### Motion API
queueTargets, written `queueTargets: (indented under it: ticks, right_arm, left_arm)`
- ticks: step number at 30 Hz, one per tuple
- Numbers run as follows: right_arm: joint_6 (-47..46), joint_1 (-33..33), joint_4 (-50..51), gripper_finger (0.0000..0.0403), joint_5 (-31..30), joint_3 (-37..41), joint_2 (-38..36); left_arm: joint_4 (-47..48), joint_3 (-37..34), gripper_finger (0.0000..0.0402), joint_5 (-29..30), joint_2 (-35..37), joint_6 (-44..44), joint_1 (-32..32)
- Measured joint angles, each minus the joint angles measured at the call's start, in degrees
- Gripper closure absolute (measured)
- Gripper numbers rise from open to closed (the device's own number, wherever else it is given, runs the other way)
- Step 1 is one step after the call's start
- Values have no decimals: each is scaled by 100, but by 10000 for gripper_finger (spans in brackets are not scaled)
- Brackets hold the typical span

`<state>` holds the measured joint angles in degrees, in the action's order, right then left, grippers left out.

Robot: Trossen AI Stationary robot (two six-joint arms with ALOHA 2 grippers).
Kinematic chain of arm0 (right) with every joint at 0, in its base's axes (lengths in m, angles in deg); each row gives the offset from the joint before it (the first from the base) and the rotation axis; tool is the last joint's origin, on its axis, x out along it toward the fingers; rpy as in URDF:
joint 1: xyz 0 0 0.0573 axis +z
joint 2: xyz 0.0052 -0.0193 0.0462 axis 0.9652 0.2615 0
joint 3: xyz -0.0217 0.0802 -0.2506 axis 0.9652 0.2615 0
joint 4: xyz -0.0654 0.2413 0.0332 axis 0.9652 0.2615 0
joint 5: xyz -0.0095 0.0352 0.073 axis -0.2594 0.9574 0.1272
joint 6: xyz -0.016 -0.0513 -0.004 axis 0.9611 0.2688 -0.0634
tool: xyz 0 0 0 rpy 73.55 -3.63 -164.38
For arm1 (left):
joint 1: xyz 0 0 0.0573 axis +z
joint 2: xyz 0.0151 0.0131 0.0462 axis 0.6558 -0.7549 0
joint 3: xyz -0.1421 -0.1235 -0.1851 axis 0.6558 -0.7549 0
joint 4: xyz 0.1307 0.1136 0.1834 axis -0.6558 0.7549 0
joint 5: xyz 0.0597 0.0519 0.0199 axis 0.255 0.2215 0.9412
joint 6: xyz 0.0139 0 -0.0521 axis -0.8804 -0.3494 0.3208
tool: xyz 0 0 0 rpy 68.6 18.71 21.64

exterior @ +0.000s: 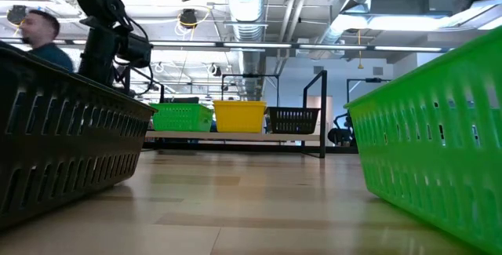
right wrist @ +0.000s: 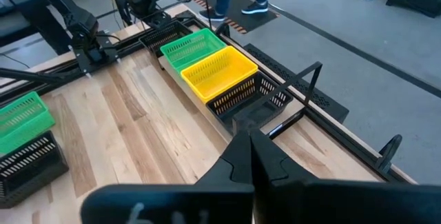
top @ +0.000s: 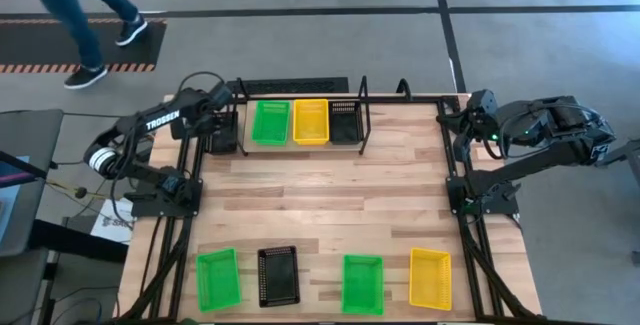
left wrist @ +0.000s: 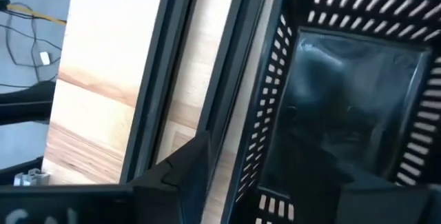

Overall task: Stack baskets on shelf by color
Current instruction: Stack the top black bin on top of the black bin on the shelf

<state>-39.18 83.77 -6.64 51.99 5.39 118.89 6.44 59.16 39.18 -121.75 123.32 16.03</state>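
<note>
On the shelf (top: 300, 147) at the table's far edge stand a green basket (top: 270, 122), a yellow basket (top: 310, 121) and a black basket (top: 344, 122) in a row. Another black basket (left wrist: 344, 114) sits at the shelf's left end (top: 222, 133); whether on the board or beside it, I cannot tell. My left gripper (left wrist: 282, 162) hangs open over it, pointing steeply down, one finger (left wrist: 186, 176) outside the basket's left wall (left wrist: 265, 134) and one (left wrist: 386, 196) inside, both apart from the wall. My right gripper (right wrist: 251, 141) is shut and empty, raised over the far right corner (top: 468, 120).
Along the near edge lie a green basket (top: 218, 278), a black basket (top: 278, 275), a second green basket (top: 363, 283) and a yellow basket (top: 430, 278). Bare wood (top: 320, 200) lies between them and the shelf. A person (top: 90, 15) walks beyond the far left corner.
</note>
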Motion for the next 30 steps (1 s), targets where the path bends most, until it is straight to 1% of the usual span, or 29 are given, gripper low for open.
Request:
queueTargets:
  ticks: [9,14,17,21,22,23,27,30]
  right_arm:
    - [-10,0,-5,401,0,0,0]
    - [-54,0,-5,401,0,0,0]
    - [-101,0,-1,401,0,0,0]
    - [-101,1,-1,401,0,0,0]
    - [-99,1,-1,401,0,0,0]
    - [-99,2,2,401,0,0,0]
    - [-97,2,6,401,0,0,0]
    - [-96,2,8,401,0,0,0]
  left_arm:
    - [-156,29,235,-176,-646,-194,4]
    - [-346,24,241,-215,-760,-469,4]
    - [-284,22,280,-226,-763,-477,17]
    - [-232,16,367,-329,-766,-479,48]
    - [-222,17,383,-345,-767,-487,48]
    - [-213,17,390,-358,-769,-527,48]
    - [-132,17,396,-391,-741,-698,48]
    - [68,-9,399,-432,-498,-638,39]
